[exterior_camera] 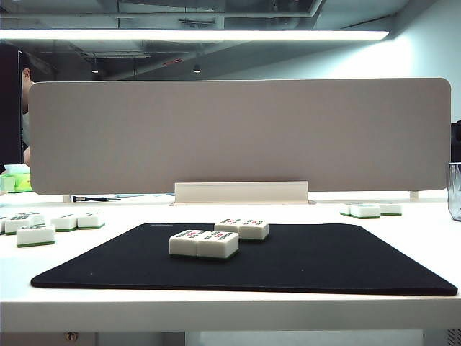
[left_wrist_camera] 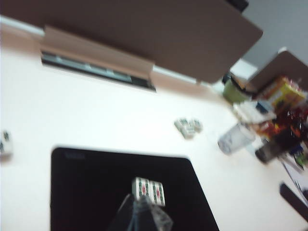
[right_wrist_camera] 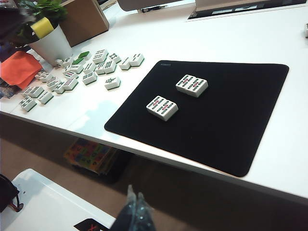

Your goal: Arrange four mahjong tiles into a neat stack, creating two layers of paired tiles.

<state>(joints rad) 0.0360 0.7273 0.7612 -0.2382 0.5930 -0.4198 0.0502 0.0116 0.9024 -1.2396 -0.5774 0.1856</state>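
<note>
White tile pairs flat on mat, long axes sideways; left gripper, right gripper closed.

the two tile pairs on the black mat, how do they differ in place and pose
The nearer pair lies closer to the mat's front edge and further left in the exterior view; the farther pair sits behind it, to the right. The farther pair lies just ahead of the shut left gripper in the left wrist view; the nearer pair does not show there. Both are two white, green-based tiles side by side, face up, unstacked. The shut right gripper hangs off the table.
</note>
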